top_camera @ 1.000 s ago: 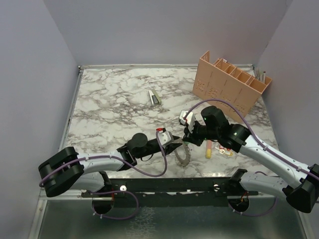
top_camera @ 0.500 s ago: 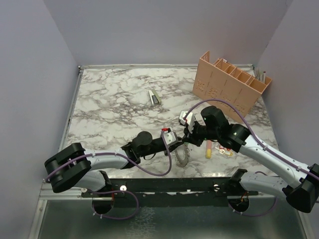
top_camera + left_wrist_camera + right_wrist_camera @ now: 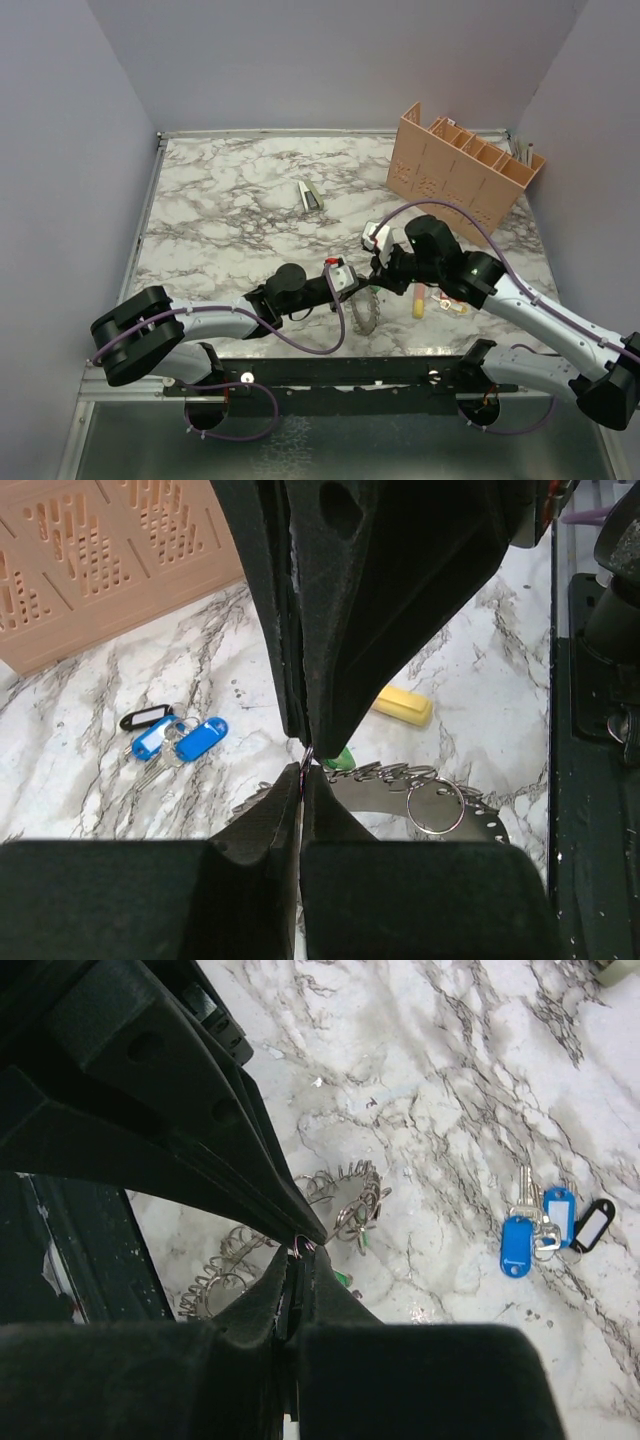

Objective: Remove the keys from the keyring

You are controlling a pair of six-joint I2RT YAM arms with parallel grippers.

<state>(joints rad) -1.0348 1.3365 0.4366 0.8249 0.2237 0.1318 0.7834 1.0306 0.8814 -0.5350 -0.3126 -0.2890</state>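
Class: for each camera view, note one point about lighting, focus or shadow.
Top external view: soft, even light, faint shadows, the marble table sharp. Left wrist view: the left pincer is a near-black mass without detail; the keyring beyond is crisp. Right wrist view: the right pincer equally dark; the blue-tagged keys show clearly.

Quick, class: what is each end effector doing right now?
Left end effector: closed; what it pinches cannot be told.
Right end effector: closed on keyring.

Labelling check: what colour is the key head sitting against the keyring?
Green. The key head lies at the keyring edge, clearest in the left wrist view.
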